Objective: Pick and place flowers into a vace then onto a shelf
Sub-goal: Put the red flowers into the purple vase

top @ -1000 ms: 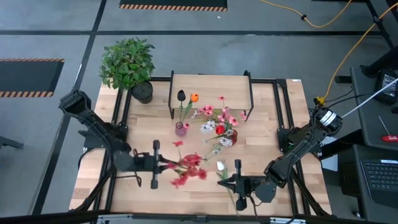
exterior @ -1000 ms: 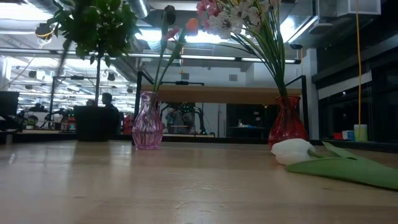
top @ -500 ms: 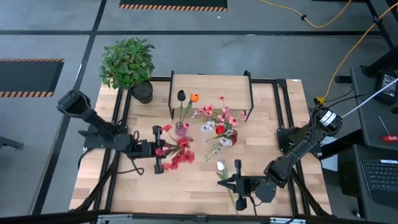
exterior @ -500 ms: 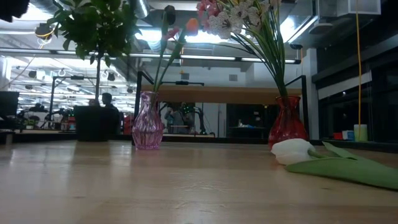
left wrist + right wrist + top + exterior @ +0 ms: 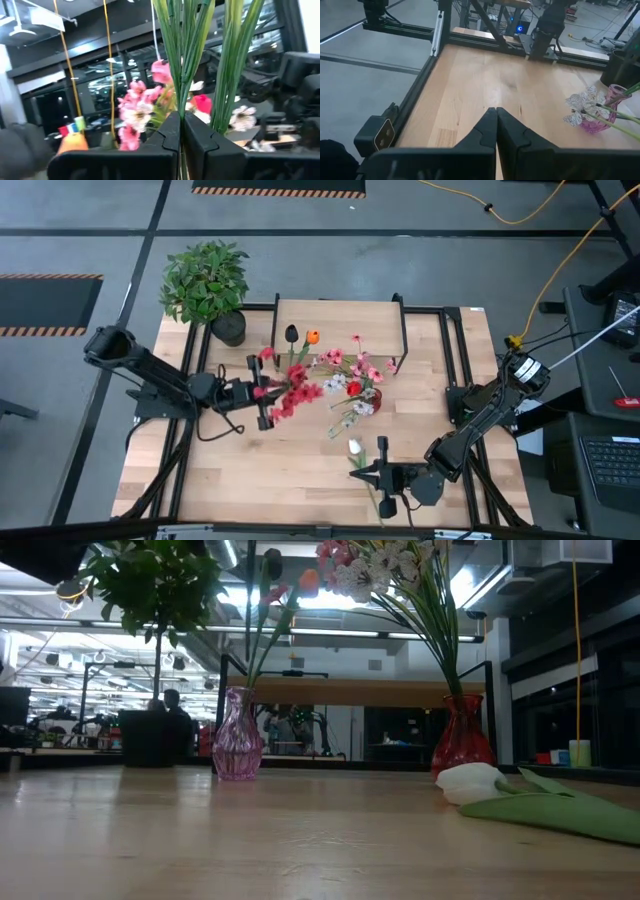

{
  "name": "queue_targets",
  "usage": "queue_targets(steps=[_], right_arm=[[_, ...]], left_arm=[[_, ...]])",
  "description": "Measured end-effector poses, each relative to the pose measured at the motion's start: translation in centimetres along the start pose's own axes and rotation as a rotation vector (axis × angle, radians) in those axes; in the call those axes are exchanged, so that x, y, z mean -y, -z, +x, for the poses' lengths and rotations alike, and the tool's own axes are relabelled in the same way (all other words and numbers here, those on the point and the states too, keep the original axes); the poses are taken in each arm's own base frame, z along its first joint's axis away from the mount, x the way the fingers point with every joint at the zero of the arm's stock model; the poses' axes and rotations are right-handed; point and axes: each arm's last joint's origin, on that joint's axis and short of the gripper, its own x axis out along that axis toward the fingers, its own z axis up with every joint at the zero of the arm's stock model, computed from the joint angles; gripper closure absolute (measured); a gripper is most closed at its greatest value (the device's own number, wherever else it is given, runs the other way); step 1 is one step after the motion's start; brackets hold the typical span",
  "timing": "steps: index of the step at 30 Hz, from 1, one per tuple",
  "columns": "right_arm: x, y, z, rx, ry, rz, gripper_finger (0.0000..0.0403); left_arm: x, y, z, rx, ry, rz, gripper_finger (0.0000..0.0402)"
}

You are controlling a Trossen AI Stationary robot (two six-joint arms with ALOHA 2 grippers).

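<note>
Our left gripper (image 5: 262, 392) is clamped on red flowers (image 5: 292, 392), blooms pointing toward the pink vase (image 5: 291, 387) just beside. The right gripper (image 5: 381, 475) waits closed, empty, farther off.

This is a robotics lab in a large open industrial hall. A wooden bench (image 5: 300, 470) in a black metal frame (image 5: 455, 360) stands on grey concrete floor (image 5: 90, 220) marked with hazard-striped tape (image 5: 278, 191), with a yellow cable (image 5: 540, 210) trailing across it. Beyond the bench are ceiling strip lights (image 5: 330, 632), more workstations, and a seated person (image 5: 172, 702).
</note>
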Motion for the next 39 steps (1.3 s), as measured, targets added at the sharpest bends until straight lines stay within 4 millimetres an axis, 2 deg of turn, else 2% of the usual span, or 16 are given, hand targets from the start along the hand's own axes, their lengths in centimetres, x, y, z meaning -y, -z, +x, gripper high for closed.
queue_targets(steps=[9, 27, 39], right_arm=[[0.0, 0.0, 0.0, 0.0, 0.0, 0.0, 0.0399], [0.0, 0.0, 0.0, 0.0, 0.0, 0.0, 0.0399], [0.0, 0.0, 0.0, 0.0, 0.001, -0.001, 0.0399]], left_arm=[[-1.8, 0.3, 0.6, -0.016, -0.022, 0.012, 0.0398], [-3.3, 1.5, 1.2, -0.086, -0.055, 0.047, 0.0398], [-4.0, 2.2, 1.4, -0.126, -0.047, 0.0, 0.0398]])
